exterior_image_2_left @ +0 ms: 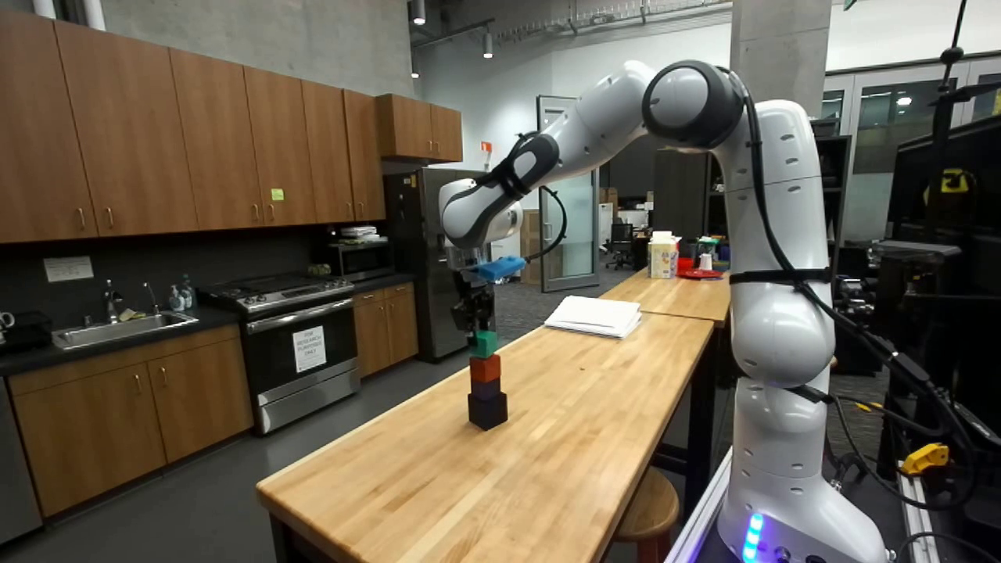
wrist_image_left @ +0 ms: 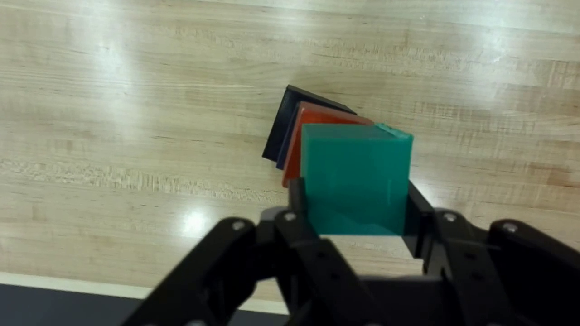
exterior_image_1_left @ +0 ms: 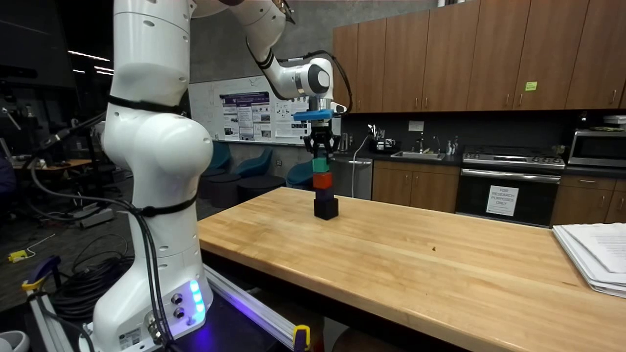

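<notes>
Here, gripper (wrist_image_left: 355,203) clasps green block (exterior_image_1_left: 321,165); table edge (wrist_image_left: 77,286) near; papers (exterior_image_2_left: 594,314) well apart.

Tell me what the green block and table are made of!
The green block looks like smooth, slightly shiny plastic, given its even colour, but could be painted wood. The table seems varnished wood: grain lines and bright glints show.

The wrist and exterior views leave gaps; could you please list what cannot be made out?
Wrist view: most of the orange-red cube, hidden by the green plastic-looking cube.
Wrist view: the dark purple cube, mostly behind those two.
In an exterior view: stacked white paper sheets, print too small, right side cut by the edge.
</notes>
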Tool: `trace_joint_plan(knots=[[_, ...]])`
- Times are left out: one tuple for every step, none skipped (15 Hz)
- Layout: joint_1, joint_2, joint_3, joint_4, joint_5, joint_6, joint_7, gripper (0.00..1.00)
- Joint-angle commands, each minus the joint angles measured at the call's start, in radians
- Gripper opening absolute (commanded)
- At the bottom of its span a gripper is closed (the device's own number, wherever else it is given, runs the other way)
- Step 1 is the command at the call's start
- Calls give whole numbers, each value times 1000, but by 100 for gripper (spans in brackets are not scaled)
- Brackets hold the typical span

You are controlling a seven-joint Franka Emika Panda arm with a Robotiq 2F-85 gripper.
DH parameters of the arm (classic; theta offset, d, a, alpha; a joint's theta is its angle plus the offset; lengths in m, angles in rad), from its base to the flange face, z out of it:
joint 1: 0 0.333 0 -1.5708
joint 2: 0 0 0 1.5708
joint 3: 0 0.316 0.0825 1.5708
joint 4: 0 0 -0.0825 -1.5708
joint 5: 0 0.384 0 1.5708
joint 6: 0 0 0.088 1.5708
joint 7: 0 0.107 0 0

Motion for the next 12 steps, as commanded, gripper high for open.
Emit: trace_joint_plan(knots=[[3, -10, 1, -20, -18, 24, 23, 24], [3, -10, 0, -22, -19, 26, 25, 24], [3, -10, 0, -22, -20, 24, 28, 24], [3, -10, 0, -23, -22, 23, 31, 24], [3, -11, -1, -23, -23, 22, 33, 74], [3, -11, -1, -23, -22, 22, 35, 74], [2, -11, -1, -22, -19, 20, 36, 74], [2, -12, -1, -22, -17, 22, 38, 75], [1, -14, -1, -22, -14, 21, 40, 77], [1, -15, -1, -22, -14, 23, 43, 82], [2, -17, -1, -22, -14, 24, 48, 87], [1, -18, -2, -23, -14, 26, 52, 92]])
